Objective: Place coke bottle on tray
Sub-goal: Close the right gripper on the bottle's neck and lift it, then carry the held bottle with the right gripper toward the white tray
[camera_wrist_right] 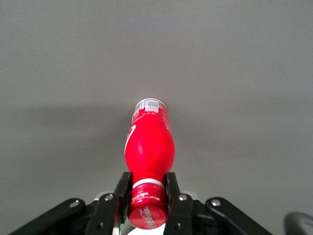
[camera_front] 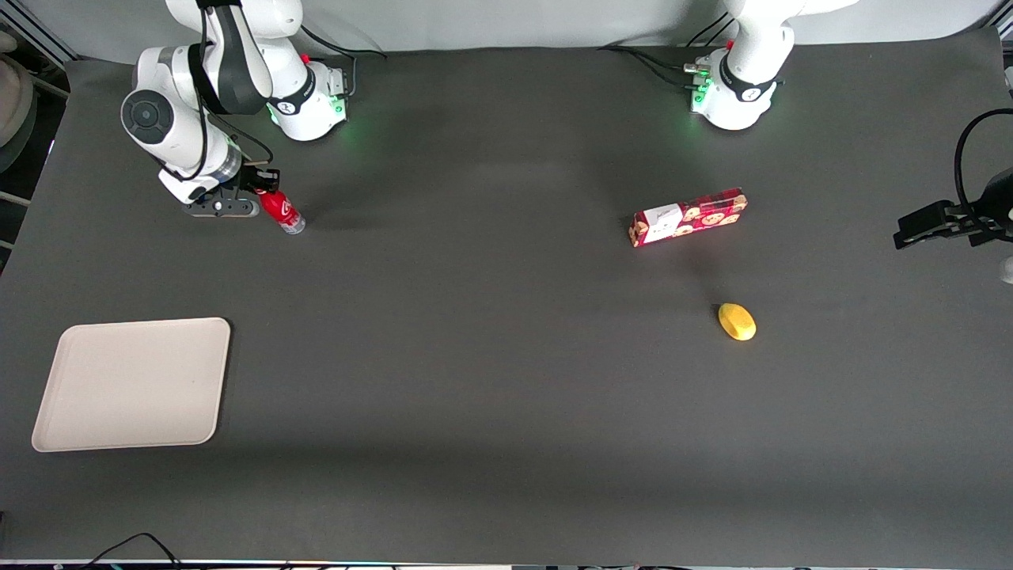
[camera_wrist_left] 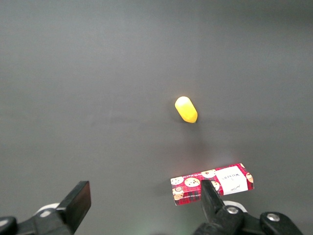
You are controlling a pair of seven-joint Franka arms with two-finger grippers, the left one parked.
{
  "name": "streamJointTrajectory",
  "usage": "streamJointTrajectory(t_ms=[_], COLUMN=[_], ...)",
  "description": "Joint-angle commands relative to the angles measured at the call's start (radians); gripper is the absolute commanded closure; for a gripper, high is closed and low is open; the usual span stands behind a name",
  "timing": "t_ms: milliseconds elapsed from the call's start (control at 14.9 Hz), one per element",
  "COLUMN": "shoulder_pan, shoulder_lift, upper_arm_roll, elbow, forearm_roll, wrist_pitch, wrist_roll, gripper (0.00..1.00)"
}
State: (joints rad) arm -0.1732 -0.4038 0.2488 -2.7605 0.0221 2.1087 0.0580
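Note:
The coke bottle point(camera_front: 282, 212) is a slim red bottle with a red cap and a silvery base. It hangs tilted in my right gripper point(camera_front: 264, 193), close to the working arm's base. In the right wrist view the two black fingers point(camera_wrist_right: 122, 192) press on the bottle's neck just under the cap, and the bottle point(camera_wrist_right: 148, 147) points away from the camera over bare mat. The cream-white tray point(camera_front: 133, 383) lies flat on the mat, much nearer the front camera than the bottle, at the working arm's end of the table. Nothing lies on it.
A red cookie box point(camera_front: 687, 217) lies toward the parked arm's end of the table, also in the left wrist view point(camera_wrist_left: 212, 183). A yellow lemon-like object point(camera_front: 736, 321) lies nearer the front camera than the box, and shows in the left wrist view point(camera_wrist_left: 186, 109).

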Motion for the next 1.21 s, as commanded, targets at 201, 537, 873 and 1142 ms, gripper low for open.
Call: streamJointTrajectory(t_ms=[201, 537, 873, 1142], shoulder_pan=[-0.011, -0.017, -0.051, -0.178], shoulder_lift=[-0.017, 0.066, 0.317, 0.534], upper_arm_roll=[-0.016, -0.098, -0.18, -0.181], elbow=[0.057, 0.347, 0.819, 1.114], forearm_roll=[-0.01, -0.01, -0.096, -0.097], wrist_pitch=[0.007, -0.079, -0.24, -0.269], wrist_roll=[-0.007, -0.003, -0.021, -0.145], gripper=[1.0, 1.0, 1.0, 1.0])
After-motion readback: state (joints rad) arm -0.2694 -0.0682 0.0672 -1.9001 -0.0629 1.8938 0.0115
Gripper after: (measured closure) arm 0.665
